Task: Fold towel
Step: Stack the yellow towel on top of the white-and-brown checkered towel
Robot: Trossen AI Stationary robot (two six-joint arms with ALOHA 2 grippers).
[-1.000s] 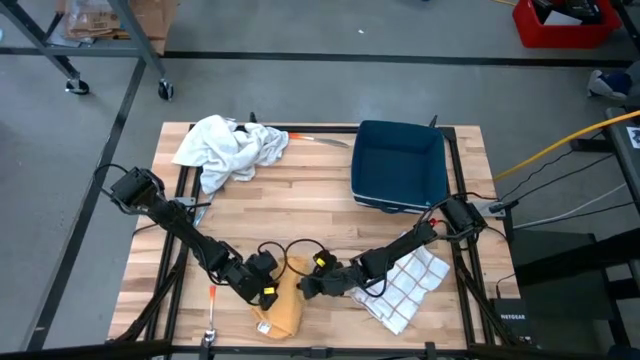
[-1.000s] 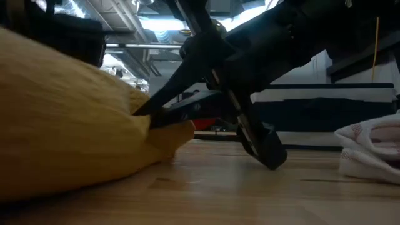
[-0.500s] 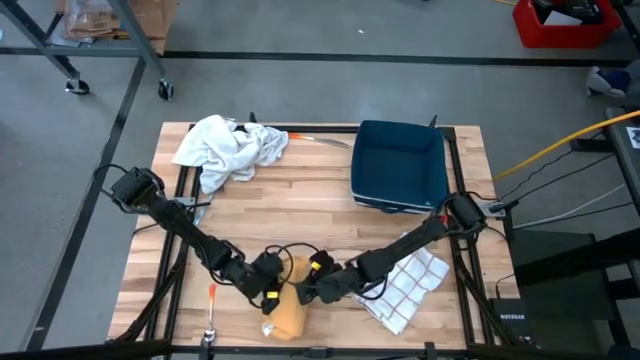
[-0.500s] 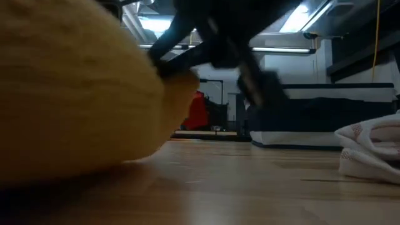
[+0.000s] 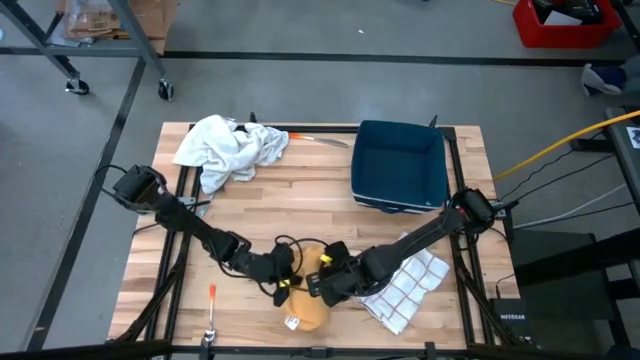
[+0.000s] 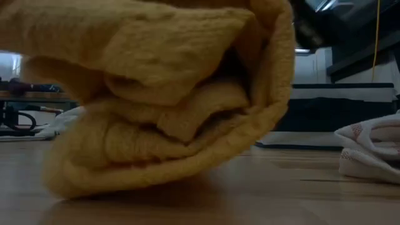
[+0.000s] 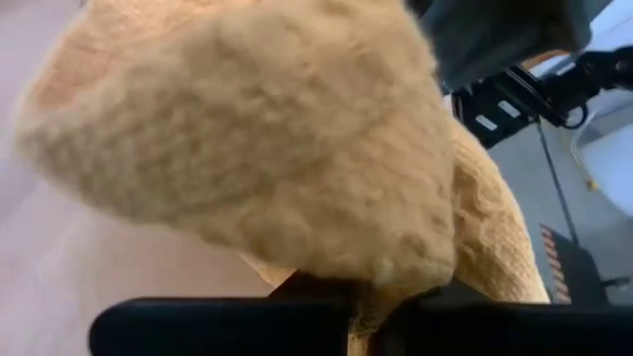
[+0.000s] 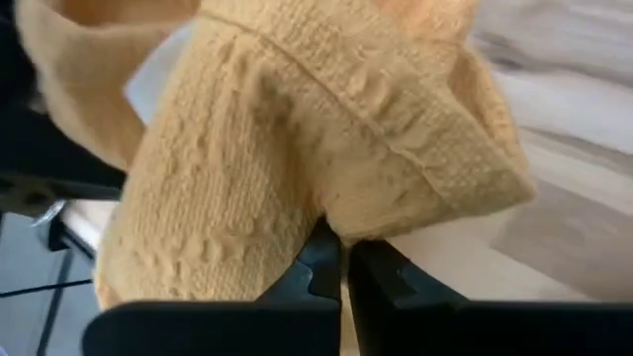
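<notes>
The yellow towel (image 5: 311, 301), knitted and bunched into thick folds, runs lengthwise toward the table's near edge, beside the checked cloth (image 5: 408, 288). The left gripper (image 5: 291, 283) and right gripper (image 5: 318, 283) each pinch its upper edge.

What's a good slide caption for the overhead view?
Both grippers pinch the yellow towel at the table's front edge, mid-fold.

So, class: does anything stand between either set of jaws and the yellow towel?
Nothing visible does. The left gripper and right gripper are both shut on the yellow towel near the table's front edge.
</notes>
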